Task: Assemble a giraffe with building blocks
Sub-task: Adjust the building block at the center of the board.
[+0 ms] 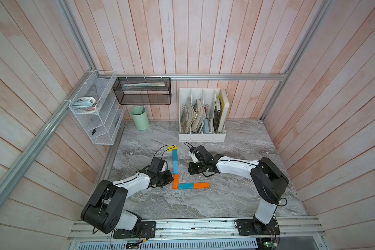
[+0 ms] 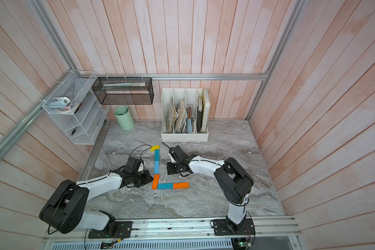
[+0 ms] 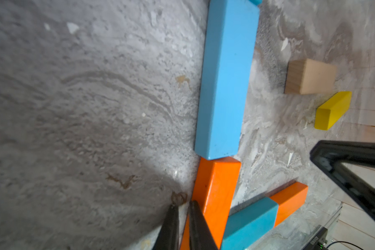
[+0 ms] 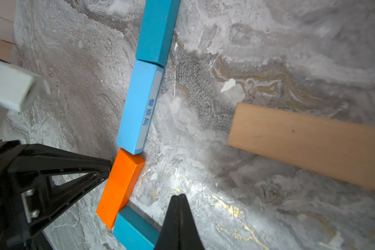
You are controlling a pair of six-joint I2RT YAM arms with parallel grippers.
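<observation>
**Top views.** The giraffe (image 1: 175,166) lies flat, left of the middle of the surface (image 1: 225,201). Its yellow head (image 1: 172,148) points left, crosswise at the far end of the neck. The neck runs back to the orange neck bar (image 2: 155,181), which meets the body at a corner. No legs are laid yet.

**Left wrist view.** The left gripper (image 3: 183,204) has its jaws all but closed, with only a slit between them, and grasps nothing. One fingertip rests against the long side of the orange neck bar, which sits skewed to the light-blue bar (image 3: 225,82). A tan block (image 3: 310,76) and a yellow block (image 3: 332,110) lie loose beyond the neck.

**Right wrist view.** The right gripper (image 4: 179,201), jaws fully together and empty, stands just beside the inner corner of the neck and the teal body bar (image 4: 134,229).

The step in hand appears to be squaring the orange bar. It is best done with a slow sideways push, low on the bar's side, so that the bar slides rather than tips. The closed right tip can serve as a stop. The push should end once the edges align, or the corner joint may open.
</observation>
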